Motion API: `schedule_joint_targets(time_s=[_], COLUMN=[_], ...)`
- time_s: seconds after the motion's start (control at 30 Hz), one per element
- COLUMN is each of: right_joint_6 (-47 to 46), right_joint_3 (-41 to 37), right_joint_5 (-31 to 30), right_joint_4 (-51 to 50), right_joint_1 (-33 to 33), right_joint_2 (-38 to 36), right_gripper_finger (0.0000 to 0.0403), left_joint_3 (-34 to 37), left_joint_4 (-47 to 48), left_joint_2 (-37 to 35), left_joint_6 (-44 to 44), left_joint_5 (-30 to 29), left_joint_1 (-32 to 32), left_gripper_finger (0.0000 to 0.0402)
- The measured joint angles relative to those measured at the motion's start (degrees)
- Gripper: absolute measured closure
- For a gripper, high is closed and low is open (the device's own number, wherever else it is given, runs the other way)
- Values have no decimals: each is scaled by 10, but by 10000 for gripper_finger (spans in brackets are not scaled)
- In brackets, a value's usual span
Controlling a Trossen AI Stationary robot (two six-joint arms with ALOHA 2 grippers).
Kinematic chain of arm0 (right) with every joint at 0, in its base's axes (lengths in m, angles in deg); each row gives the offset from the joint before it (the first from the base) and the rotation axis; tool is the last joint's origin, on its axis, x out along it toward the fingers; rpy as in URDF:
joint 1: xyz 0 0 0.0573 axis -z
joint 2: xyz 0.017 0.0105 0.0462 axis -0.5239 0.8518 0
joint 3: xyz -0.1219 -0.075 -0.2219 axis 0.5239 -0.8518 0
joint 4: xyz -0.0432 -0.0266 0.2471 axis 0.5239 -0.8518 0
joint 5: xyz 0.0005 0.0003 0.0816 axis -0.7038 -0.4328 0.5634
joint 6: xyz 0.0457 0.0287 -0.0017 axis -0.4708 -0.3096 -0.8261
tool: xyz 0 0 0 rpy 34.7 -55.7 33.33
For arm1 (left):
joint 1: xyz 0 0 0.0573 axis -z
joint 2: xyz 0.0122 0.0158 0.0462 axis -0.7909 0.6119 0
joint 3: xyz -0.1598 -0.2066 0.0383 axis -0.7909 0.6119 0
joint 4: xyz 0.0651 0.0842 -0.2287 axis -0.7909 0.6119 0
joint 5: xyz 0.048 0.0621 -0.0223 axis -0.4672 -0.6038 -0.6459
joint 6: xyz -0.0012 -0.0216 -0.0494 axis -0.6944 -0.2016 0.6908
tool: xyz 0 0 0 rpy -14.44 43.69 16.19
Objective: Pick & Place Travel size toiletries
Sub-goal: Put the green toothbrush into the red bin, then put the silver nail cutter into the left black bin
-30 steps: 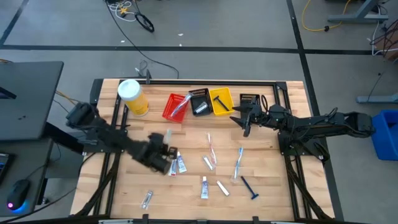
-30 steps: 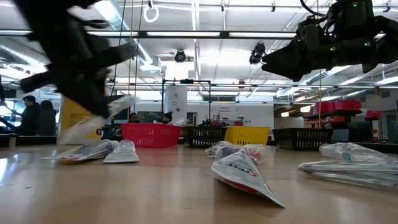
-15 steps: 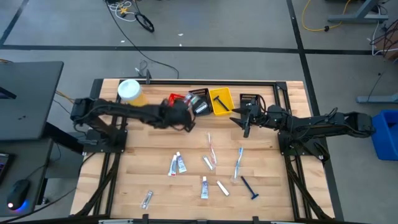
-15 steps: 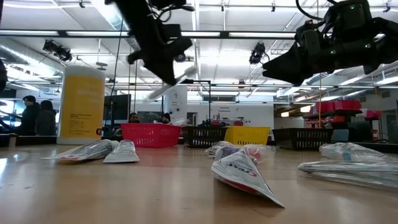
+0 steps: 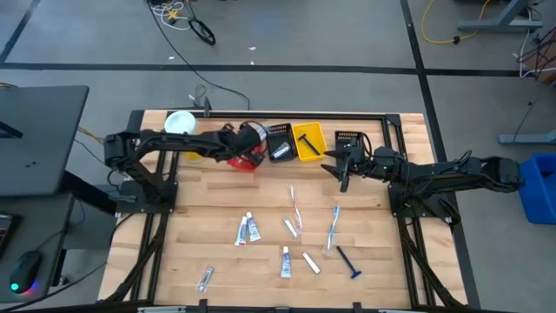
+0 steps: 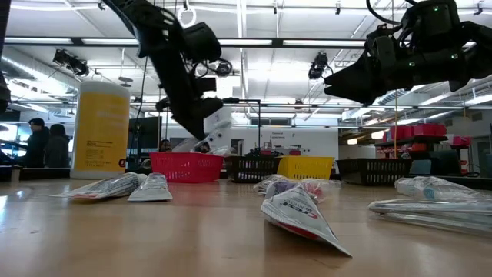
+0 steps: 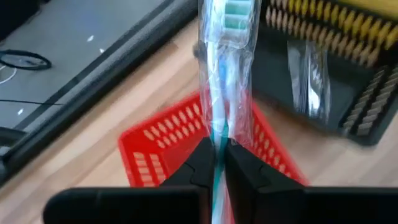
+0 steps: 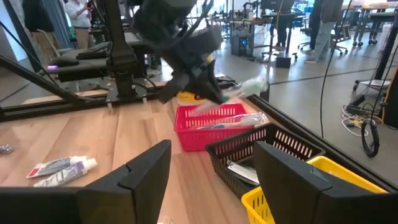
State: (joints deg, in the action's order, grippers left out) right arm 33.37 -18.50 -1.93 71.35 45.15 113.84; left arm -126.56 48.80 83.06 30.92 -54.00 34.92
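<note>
Low view: yellow canister's label print unreadable.

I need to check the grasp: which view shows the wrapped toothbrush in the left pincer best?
The left wrist view: the wrapped toothbrush fills the frame, clamped in the left pincer above the red bin. The right wrist view shows it small and far off, the low view only a pale tip, and the high view hides it.

- Left arm spans the red bin, blocking it from above.
- Bare table lies open between scattered toiletries.
- Canister crowds the back corner.
</note>
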Motion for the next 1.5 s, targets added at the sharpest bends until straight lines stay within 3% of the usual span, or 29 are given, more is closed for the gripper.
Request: schedule_joint_targets(time_s=[0.1, 0.33, 0.6, 1.1, 1.23, 1.5], right_joint_6=[0, -13, -13, -28, -28, -22], right_joint_3=[0, 0, 0, 0, 0, 0], right_joint_5=[0, 0, 0, 16, 19, 97], right_joint_4=[0, -4, -5, -52, -59, -61], right_joint_1=[0, 0, -2, -2, -2, -3], right_joint_2=[0, 0, 0, 0, 0, 0], right_gripper_finger=[159, 166, 180, 137, 146, 168], left_joint_3=[16, 21, 20, 20, 16, -27], left_joint_4=[-30, 19, -2, -9, -9, -7], left_joint_2=[5, 15, 16, 16, 15, -10], left_joint_6=[1, 4, -6, 6, 2, 17], left_joint_5=[2, 12, 7, 20, 22, 91], left_joint_1=[0, -6, -8, -27, -18, 51], left_gripper_finger=[379, 363, 357, 303, 303, 314])
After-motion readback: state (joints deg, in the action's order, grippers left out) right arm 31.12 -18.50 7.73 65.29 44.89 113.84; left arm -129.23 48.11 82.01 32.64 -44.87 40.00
